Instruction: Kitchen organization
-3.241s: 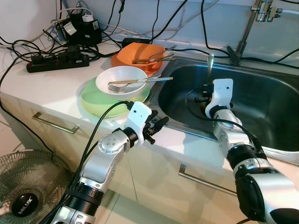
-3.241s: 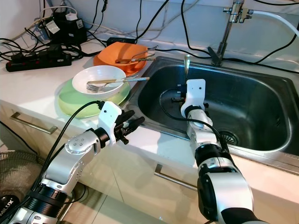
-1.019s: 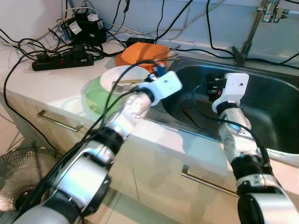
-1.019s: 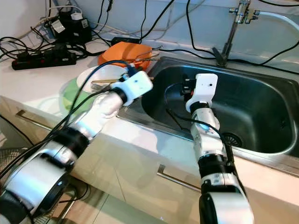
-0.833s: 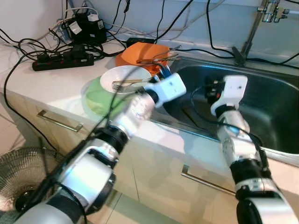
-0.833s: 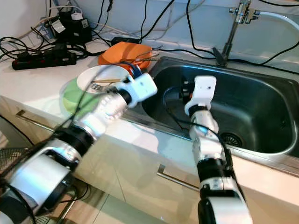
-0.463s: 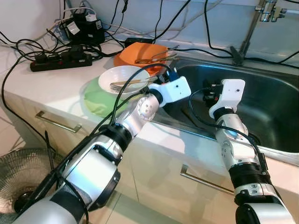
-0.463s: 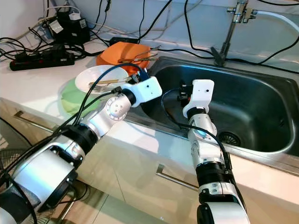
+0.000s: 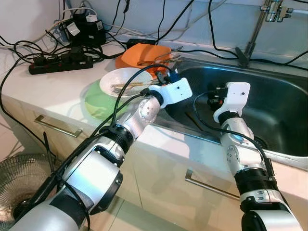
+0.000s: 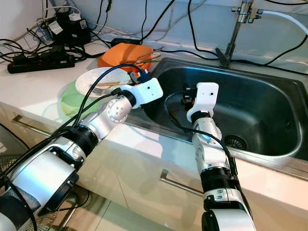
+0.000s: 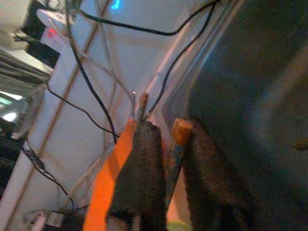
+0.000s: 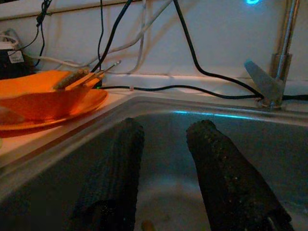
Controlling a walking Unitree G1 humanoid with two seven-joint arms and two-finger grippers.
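Your left gripper (image 11: 168, 159) pinches a chopstick (image 11: 175, 144) at the sink (image 9: 269, 103) rim beside the orange bowl (image 9: 144, 54), while the right gripper (image 12: 166, 173) hangs spread over the basin; the thin stick could slip and drop.

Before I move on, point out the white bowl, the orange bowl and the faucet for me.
white bowl (image 9: 126, 77), left eye view, inner wall.
orange bowl (image 9: 139, 53), left eye view, left inner side.
faucet (image 10: 234, 33), right eye view, upright pipe.

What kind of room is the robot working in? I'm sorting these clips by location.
Most likely a home kitchen: a stainless steel sink with a tap set in a white counter, drawers with metal handles below, and used bowls with cutlery stacked beside the basin.
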